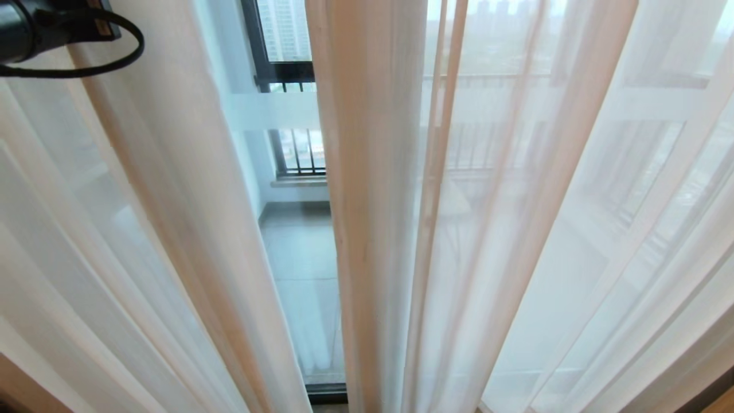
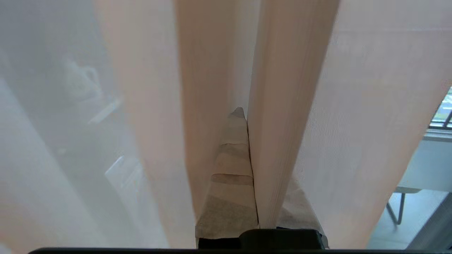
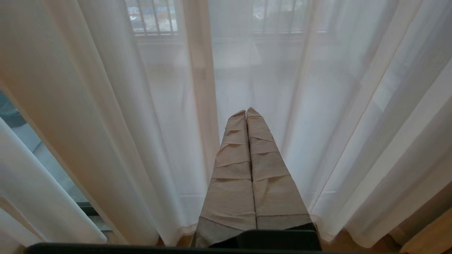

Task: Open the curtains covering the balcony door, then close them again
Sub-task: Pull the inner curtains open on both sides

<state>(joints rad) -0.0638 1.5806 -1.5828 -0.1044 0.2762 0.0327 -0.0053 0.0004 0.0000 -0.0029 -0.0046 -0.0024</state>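
Observation:
The curtains here are thin white sheers [image 1: 516,229], hanging in folds across the whole head view. A narrow gap between two panels shows the balcony door glass with its frosted white band [image 1: 275,112] and dark bottom frame [image 1: 327,393]. My left arm [image 1: 34,28] reaches in high at the left. The left gripper [image 2: 243,113] is shut, with a hemmed fold of the sheer [image 2: 279,141] running into the seam between its taped fingers [image 2: 231,169] and draping over the other one. My right gripper [image 3: 246,111] is shut on nothing, low down, its tips just short of the sheers [image 3: 141,141].
Through the gap I see the balcony's grey tiled floor [image 1: 304,258] and a black-barred railing window [image 1: 298,152]. A small table [image 2: 406,190] stands out on the balcony. Wooden floor [image 3: 434,233] lies under the curtain hems near the right gripper.

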